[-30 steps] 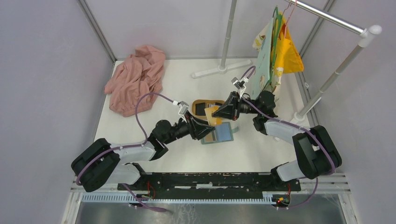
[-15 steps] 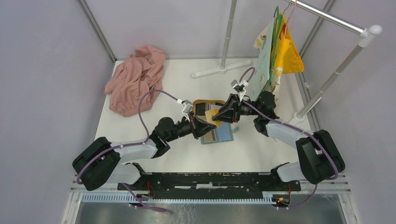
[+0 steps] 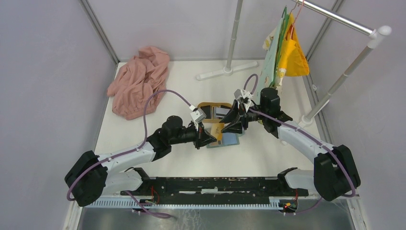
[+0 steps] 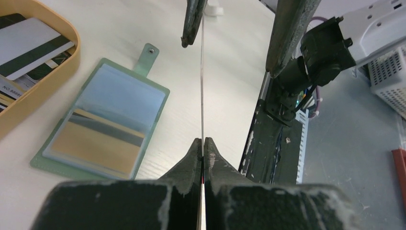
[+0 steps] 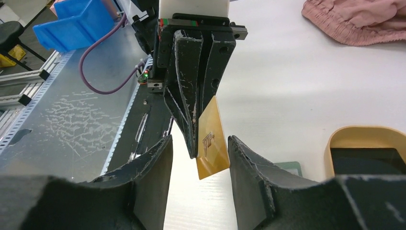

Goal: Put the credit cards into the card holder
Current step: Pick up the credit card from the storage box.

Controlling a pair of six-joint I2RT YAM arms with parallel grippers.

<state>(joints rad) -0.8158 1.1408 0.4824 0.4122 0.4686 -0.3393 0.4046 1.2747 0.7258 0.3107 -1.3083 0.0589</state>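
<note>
Gold card (image 5: pixel 211 143): pinched at its near end in the left hand (image 4: pixel 202 141), held clear of the surface, standing on edge.
Card axis: the long axis runs straight out from the left hand's fingertips, the free end pointing at the right hand (image 5: pixel 197 143).
Left hand: clamped on the gold card.
Right hand: fingers apart, one on each side of the card's free end; whether they touch it cannot be told.
Card holder (image 4: pixel 103 127): lies open and flat on the surface, below and to the left of the left hand, its tab end pointing away from that hand.
Nearer hand: both hang well above the holder.
Step, as judged: a hand-to-hand pass, before slotting.
Remaining cards (image 4: pixel 28 40): in the wooden tray (image 4: pixel 52 71), beyond the holder.
</note>
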